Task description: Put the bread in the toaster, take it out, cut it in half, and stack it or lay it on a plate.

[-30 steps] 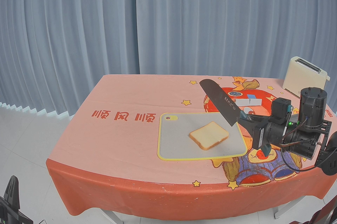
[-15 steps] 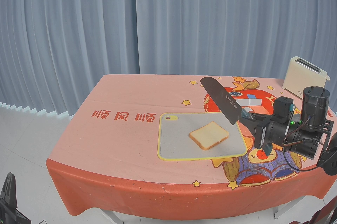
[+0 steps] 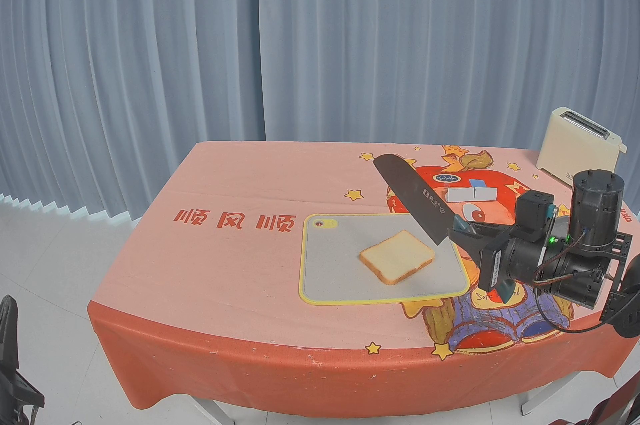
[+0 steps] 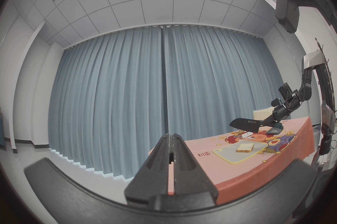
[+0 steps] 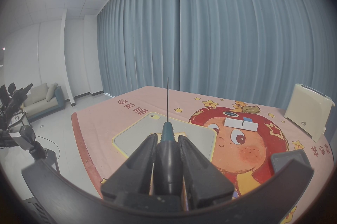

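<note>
Bread, a pale square slice (image 3: 397,256), lay on the grey yellow-rimmed cutting board (image 3: 333,266), beyond the left gripper (image 4: 171,159), rising clear with jaws closed and empty. At its three o'clock the right gripper (image 3: 469,232) clamped a dark broad knife (image 3: 413,196), poised for halving; a cream toaster (image 3: 579,145) stood at two o'clock.

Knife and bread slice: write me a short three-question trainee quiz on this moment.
1. True or false: the knife blade touches the bread slice.
2. Where does the bread slice lie? A) inside the toaster B) on the cutting board C) on the bare tablecloth
3. Fill in: the right gripper is shut on the knife's ____.
Key: 1 false, the blade hangs above it; 2 B; 3 handle.
</note>
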